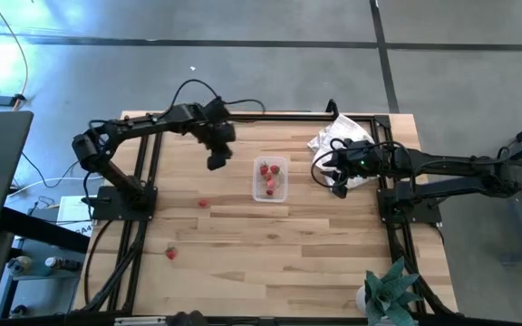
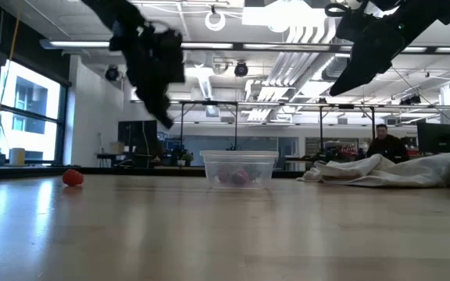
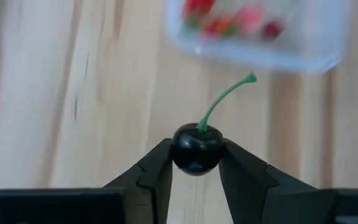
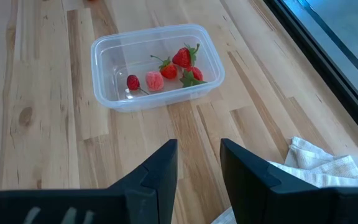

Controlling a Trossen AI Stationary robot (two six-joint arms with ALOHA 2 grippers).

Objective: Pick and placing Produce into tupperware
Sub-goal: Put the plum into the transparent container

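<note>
High view: my left pincer (image 1: 217,161) hung above the counter (image 1: 270,263), just beside the tupperware (image 1: 270,179); its load was too small to see. My right pincer (image 1: 338,186) waited by the white cloth (image 1: 338,136).

Left wrist view: the pincer gripped a black cherry (image 3: 196,148) at its widest girth. I judged it light, smooth, slippery; the stem looked fragile.

Right wrist view: fingers (image 4: 157,171) stood narrowly parted, empty.

Bright overhead lights; tupperware (image 3: 260,34) blurred, perhaps motion.
</note>
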